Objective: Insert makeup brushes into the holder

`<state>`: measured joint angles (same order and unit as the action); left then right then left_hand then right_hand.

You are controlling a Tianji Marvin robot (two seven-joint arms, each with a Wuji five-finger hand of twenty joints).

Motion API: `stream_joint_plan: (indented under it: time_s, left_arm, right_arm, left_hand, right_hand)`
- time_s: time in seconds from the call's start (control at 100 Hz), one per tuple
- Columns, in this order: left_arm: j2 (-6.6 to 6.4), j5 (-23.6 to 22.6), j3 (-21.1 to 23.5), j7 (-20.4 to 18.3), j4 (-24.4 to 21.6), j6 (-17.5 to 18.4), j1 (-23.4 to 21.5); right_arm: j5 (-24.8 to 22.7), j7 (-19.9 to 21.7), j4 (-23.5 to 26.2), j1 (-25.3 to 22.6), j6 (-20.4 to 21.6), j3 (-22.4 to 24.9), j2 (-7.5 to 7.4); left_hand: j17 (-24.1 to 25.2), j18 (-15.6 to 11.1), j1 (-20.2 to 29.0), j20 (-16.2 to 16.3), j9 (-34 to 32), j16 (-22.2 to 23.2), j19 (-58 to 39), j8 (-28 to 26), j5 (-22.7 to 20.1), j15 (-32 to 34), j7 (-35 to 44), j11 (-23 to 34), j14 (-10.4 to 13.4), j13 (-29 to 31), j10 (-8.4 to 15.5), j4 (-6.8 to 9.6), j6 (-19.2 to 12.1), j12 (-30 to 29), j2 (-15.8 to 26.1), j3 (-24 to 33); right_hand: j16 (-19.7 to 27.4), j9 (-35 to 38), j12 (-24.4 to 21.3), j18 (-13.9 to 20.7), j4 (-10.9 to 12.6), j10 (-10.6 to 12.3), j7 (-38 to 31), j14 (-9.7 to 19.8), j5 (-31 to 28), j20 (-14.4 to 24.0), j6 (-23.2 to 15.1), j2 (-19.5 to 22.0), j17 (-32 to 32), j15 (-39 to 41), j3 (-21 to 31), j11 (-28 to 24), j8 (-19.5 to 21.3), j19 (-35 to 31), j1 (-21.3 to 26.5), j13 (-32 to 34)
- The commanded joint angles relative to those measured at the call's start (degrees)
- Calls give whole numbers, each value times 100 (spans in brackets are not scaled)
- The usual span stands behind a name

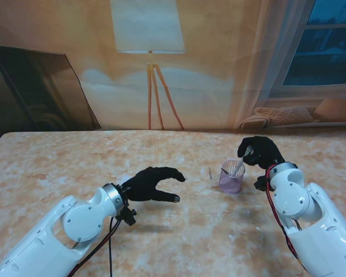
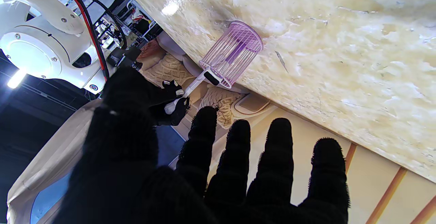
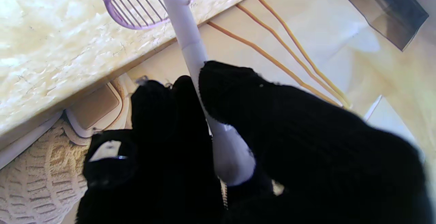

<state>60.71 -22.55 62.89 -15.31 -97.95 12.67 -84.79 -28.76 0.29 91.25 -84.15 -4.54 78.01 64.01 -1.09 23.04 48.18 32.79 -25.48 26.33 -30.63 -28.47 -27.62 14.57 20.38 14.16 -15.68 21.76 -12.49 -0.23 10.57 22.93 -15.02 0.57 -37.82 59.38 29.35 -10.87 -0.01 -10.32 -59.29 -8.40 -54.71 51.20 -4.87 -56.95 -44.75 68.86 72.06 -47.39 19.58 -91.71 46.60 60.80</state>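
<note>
A purple wire holder (image 1: 231, 177) stands on the table right of centre, also seen as the holder (image 2: 231, 58) and its rim (image 3: 136, 5). My right hand (image 1: 259, 152) hovers just beyond it, shut on a white makeup brush (image 1: 240, 166) whose lower end is inside the holder. In the right wrist view the brush (image 3: 194, 53) runs from my fingers (image 3: 238, 94) into the basket. Something purple stands inside the holder. My left hand (image 1: 153, 184) floats open over the table's middle, fingers (image 2: 279, 155) spread, holding nothing.
A thin small object (image 1: 210, 172) lies on the marble table (image 1: 104, 167) just left of the holder. A backdrop printed with a lamp and window rises behind the table's far edge.
</note>
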Motion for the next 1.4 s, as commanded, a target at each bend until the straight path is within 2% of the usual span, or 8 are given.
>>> stream_joint_plan:
  time_s: [0.0,0.26,0.41,0.51,0.69,0.88,1.08,1.39]
  left_arm:
    - [-11,10,6,-109,-16,-22,-10]
    - [-44,100,-2,-275,16,31,45]
    - [-38,108,14,-260,1,2,41]
    - [-22,88,33,-195,-10,-29,22]
    - [-23,69,107,-208,-34,-102,-8]
    - [-7,27,228,-145,-83,-227,-102]
    - [38,-103,471,94,-163,-420,-354]
    - [148,-30,1049,663,-128,-163,-883]
  right_arm:
    - [-44,132,32,-51,-15,-14,-9]
    - [-290,277,-17,-83,90,22,-70]
    - [-259,289,-51,-98,200,54,-73]
    - [-158,198,-35,-123,248,88,-46]
    - [-50,-78,104,-264,527,241,7]
    - [406,-287,436,-603,888,401,84]
    - [754,-471,727,-1039,1390,293,138]
    - [982,-619,778,-1369,2050,-293,163]
  left_hand:
    - [80,-51,181,114,-136,78,-78,-65,-165,27,59,79,71,151,37,-108,-21,68,36,-100]
    - [74,-49,158,89,-117,69,-41,-57,-148,9,35,82,66,146,27,-118,-63,88,83,-134]
    - [67,-49,163,88,-92,64,-43,-49,-163,1,23,61,69,140,45,-115,-54,82,83,-131]
    - [72,-44,133,86,-77,61,-38,-40,-132,-5,0,48,68,134,47,-117,-83,76,85,-141]
    - [56,-51,123,96,-69,58,-55,-34,-132,-10,-9,38,58,131,43,-114,-71,71,84,-137]
    - [52,-60,113,103,-58,56,-59,-29,-75,-12,-33,30,65,122,41,-114,-94,66,103,-137]
    - [82,-97,55,104,18,21,-51,-3,56,-87,-92,0,80,-27,51,-115,-118,51,152,-148]
    - [78,-233,48,-196,270,-375,404,446,161,-401,-484,-232,189,-194,109,-111,-158,-294,251,-147]
  right_hand:
    - [-214,-187,1013,881,197,180,-152,-284,169,60,-135,28,44,159,-88,-194,6,-456,-64,-153]
    - [-454,-1088,966,1190,34,360,397,-40,845,100,44,35,771,-115,-313,-88,18,-549,-748,-1063]
    - [-480,-1749,777,1021,75,461,1010,41,926,223,165,379,1531,-639,-643,-72,-38,-179,-1235,-1687]
    - [-127,-2150,568,656,483,458,1811,46,1116,12,287,988,2225,-1387,-1227,136,551,703,-1624,-2169]
    - [894,-2960,-158,173,99,505,2214,232,1938,-970,381,1534,3405,-3189,-2280,809,485,2659,-1938,-3097]
    - [1360,-3227,-680,3,319,516,2353,311,2649,-1584,496,1742,3671,-3942,-3006,1186,120,3652,-2181,-3326]
    - [1542,-3244,-882,4,427,484,2344,327,2861,-1815,615,1735,3771,-4202,-3038,1304,-33,3990,-2332,-3381]
    - [1901,-3277,-1227,15,452,392,2342,309,3155,-2222,703,1721,3791,-4576,-3046,1668,-377,4352,-2313,-3380]
